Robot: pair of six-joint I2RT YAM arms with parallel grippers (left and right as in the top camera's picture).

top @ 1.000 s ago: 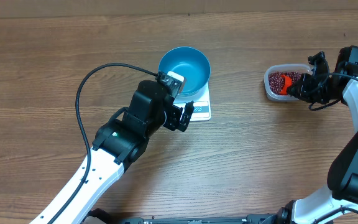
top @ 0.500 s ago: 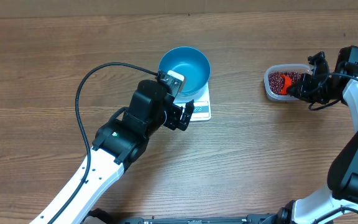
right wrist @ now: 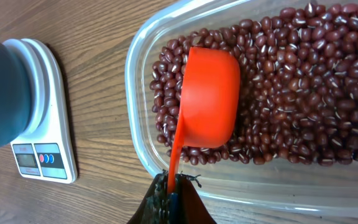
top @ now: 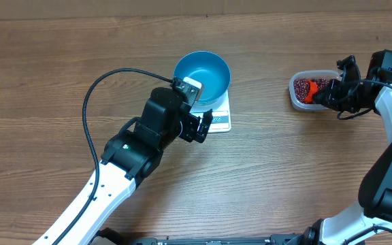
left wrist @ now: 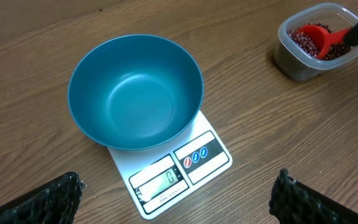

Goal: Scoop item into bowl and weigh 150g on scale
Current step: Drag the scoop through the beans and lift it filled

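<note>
"Where's the scoop right now?"

"My right gripper (right wrist: 169, 194) is clamped shut on the handle of the orange scoop (right wrist: 210, 99). The handle runs straight out from the jaws. The cup lies on the beans (right wrist: 303, 93), toward the end of the clear tub (right wrist: 131, 93) that faces the scale. I can't see any beans loaded in it."

"And the bowl?"

"The blue bowl (left wrist: 135, 93) sits empty on the white scale (left wrist: 194, 163), and the display shows zero. From the tub it lies off to the left, well apart, across a stretch of bare table (top: 264, 156)."

"What about your left arm?"

"My left gripper (top: 201, 126) hangs just in front of the scale, jaws spread wide and holding nothing. It's the nearer arm to the bowl, but the scoop is with the right one."

"So what does the next move need?"

"I reckon I dig into the beans and bring the cup up level. Then I swing left to the bowl without tipping."
</note>
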